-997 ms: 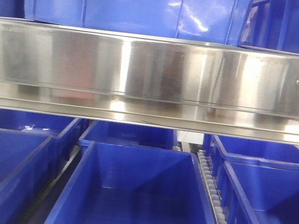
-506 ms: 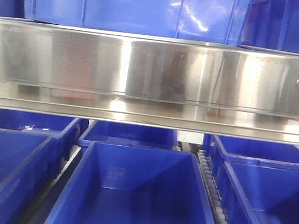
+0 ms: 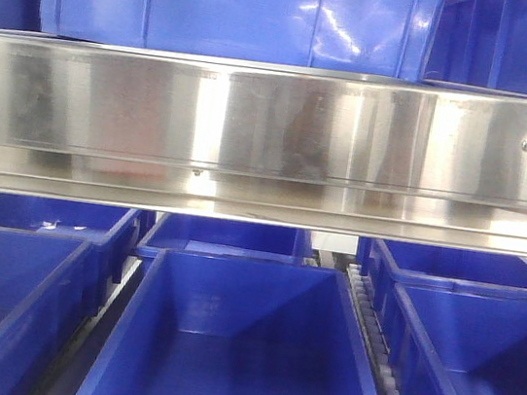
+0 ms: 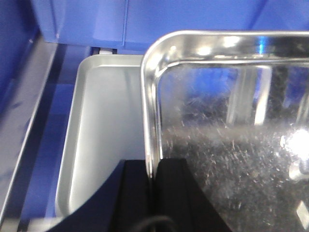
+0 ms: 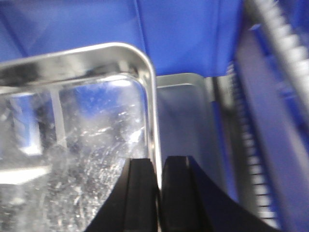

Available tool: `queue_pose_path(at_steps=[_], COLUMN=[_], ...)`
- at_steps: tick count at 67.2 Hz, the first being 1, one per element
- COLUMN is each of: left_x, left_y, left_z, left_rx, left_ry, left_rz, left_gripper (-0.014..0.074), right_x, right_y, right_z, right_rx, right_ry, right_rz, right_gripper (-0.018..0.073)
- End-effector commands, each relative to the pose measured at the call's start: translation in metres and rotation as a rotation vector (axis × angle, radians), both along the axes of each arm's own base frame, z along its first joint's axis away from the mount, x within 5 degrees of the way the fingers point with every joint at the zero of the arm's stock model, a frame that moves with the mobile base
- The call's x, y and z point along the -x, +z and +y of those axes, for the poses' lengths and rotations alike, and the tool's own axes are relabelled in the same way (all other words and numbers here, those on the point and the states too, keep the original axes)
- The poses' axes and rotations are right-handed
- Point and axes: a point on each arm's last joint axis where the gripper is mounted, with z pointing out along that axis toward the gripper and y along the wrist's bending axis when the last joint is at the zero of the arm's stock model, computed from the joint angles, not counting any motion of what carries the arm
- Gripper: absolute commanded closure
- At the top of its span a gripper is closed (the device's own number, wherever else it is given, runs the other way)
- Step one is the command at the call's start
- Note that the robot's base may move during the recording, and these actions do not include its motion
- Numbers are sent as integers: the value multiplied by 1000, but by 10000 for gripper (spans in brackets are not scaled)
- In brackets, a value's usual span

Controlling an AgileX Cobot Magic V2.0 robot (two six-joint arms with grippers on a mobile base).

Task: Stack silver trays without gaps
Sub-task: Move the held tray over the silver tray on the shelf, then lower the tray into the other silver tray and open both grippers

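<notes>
Blue bins (image 3: 232, 350) fill the front cam, w/ the steel shelf rail (image 3: 273, 130) cutting across the middle, so no trays or arms visible from there. Wrist cams tell the story tho. Top tray (image 4: 231, 145) is held over the bottom tray (image 4: 106, 125), which lies lower w/ blue plastic around it. They're not nested yet imo: on the left cam the bottom one pokes out well past the top one's left edge, and on the right cam a strip shows past the right edge too. So pickup's done, lining up + seating is left. Left gripper (image 4: 153, 193) has its jaws pinching the top tray's left rim, one finger each side of the lip. Right gripper (image 5: 159, 193) same deal on the right rim. Tray's carried between both arms, can't tell how much gap is under it
</notes>
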Motion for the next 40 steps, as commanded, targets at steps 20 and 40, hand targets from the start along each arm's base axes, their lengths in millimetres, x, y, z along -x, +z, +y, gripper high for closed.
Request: queue_pose_path(at_steps=[20,40], left_x=[-83,-95], left_y=[-35,-58], left_z=[-10,-18], left_rx=[84,77], left_ry=[-53,-49], left_rz=[82,148], left_gripper=[614,614], right_x=[-73,-87], right_y=[-32,-57], right_z=[29,38], right_rx=[-79,-33], right_ry=[51,27], right_rz=[5,84], right_gripper=[574,574])
